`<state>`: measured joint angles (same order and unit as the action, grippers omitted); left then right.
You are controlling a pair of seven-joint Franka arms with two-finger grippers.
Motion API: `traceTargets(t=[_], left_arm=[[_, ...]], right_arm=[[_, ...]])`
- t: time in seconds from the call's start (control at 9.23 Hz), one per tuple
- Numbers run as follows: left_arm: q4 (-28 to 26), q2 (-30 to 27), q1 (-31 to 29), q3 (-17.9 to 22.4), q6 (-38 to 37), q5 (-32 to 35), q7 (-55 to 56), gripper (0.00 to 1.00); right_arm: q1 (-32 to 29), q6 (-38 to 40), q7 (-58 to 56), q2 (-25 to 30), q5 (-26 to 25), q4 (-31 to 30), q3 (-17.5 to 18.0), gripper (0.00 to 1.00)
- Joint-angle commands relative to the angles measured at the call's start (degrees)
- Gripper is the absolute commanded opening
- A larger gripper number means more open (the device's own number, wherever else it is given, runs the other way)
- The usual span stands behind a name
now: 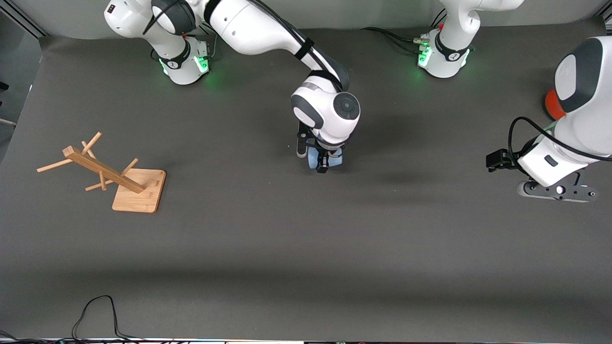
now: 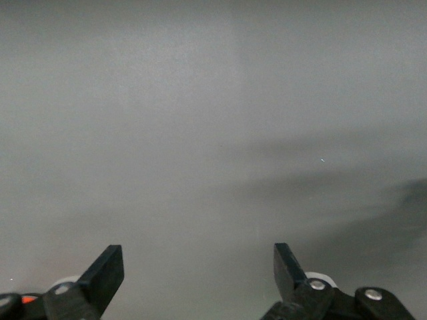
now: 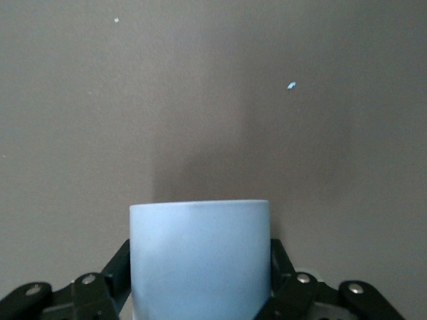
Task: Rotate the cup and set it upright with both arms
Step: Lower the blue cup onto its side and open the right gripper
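The right gripper (image 1: 323,160) is clamped on the cup (image 1: 313,158) at table centre; the left gripper (image 2: 199,273) (jaws apart) waits at three o'clock.

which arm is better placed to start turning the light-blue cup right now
Right. The right gripper is at mid-table with its fingers on either side of the small light-blue plastic tumbler, apparently gripping it. The left gripper waits open over bare table at its own end.

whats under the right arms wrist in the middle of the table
The light-blue cup sits between the right gripper fingers on the grey table. The wrist hides most of it from the front; its rim and base aren't visible.
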<state>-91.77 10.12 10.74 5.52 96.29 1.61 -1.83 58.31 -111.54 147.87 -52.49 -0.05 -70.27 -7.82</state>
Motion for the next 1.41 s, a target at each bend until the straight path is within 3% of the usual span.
traceTargets(t=[0.0, 0.11, 0.22, 0.65, 0.87, 1.3], left_arm=[[0.8, 0.3, 0.5, 0.4, -1.1, -0.2, -0.7, 1.0], [0.8, 0.3, 0.4, 0.4, -1.1, -0.2, -0.7, 1.0], [0.7, 0.2, 0.4, 0.4, -1.1, -0.2, -0.7, 1.0], [0.8, 0.2, 0.5, 0.4, -1.1, -0.2, -0.7, 1.0], [0.8, 0.2, 0.6, 0.3, -1.2, -0.2, -0.7, 1.0], [1.1, 0.2, 2.8, -0.2, -1.3, -0.2, 0.1, 1.0]], right_arm=[[1.3, -0.5, 3.3, -3.4, -1.7, 3.3, -0.8, 0.62], [1.3, -1.0, 3.3, -3.6, -1.7, 3.3, -0.8, 0.74], [1.3, -1.0, 3.4, -3.6, -1.7, 3.4, -0.8, 1.0], [0.8, -1.0, 2.8, -2.5, -1.6, 3.6, -1.0, 1.0], [0.5, 0.2, 2.3, 0.8, -1.4, 2.7, -1.0, 1.0], [-0.5, 13.3, -4.7, 9.1, 1.3, 2.9, -0.9, 1.0]])
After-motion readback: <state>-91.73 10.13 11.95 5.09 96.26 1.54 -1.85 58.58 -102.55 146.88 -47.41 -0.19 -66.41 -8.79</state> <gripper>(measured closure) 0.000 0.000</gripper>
